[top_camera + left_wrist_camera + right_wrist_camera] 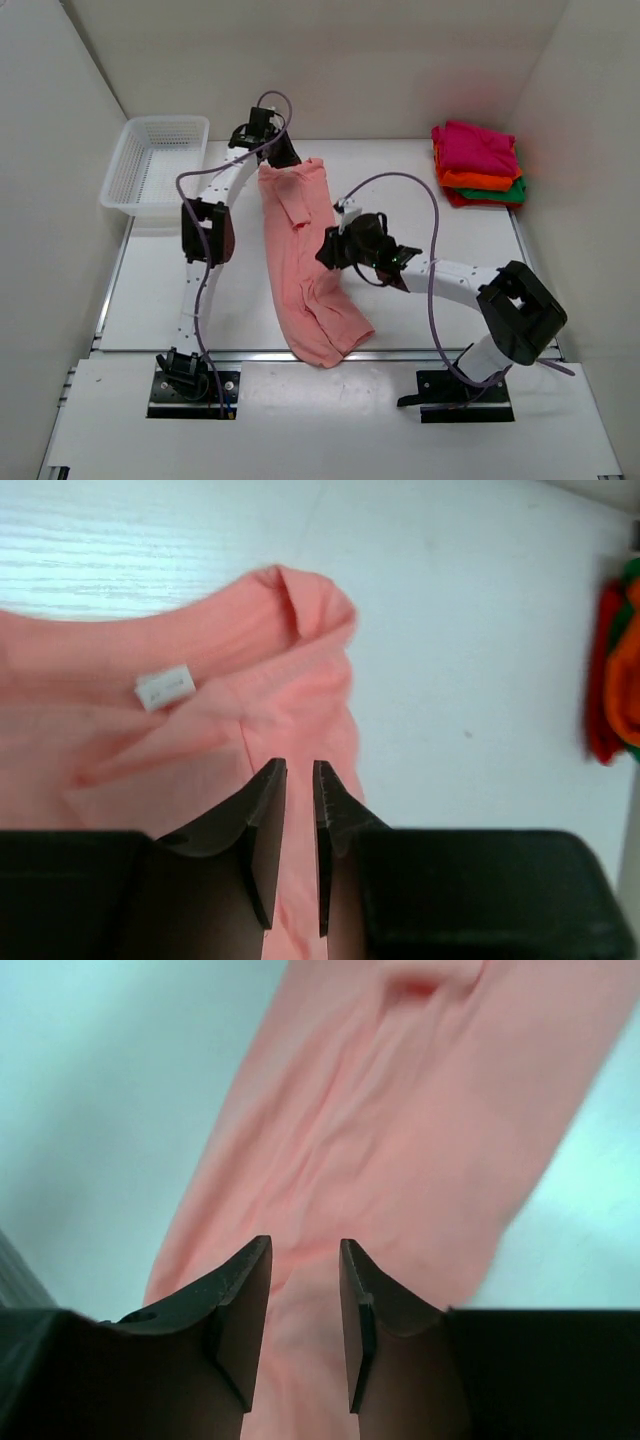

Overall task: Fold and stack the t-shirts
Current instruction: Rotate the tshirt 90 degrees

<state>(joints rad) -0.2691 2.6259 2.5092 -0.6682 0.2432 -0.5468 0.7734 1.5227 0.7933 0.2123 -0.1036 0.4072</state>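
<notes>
L pincer [298, 770] & R pincer [303, 1250] over salmon-pink t-shirt [300, 270]: you lay flat on desk [150, 300] b4 folding.

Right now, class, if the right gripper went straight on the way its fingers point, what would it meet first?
The salmon-pink t-shirt: its cloth sits beyond the fingers of the right gripper and fills the path ahead. How far beneath it the table lies is unclear.

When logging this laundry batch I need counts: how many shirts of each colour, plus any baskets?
Salmon-pink t-shirt: 1
Magenta t-shirt: 1
Orange t-shirt: 1
Green t-shirt: 1
Red layer under the stack, likely a shirt: 1
White basket: 1
Total: 6
</notes>
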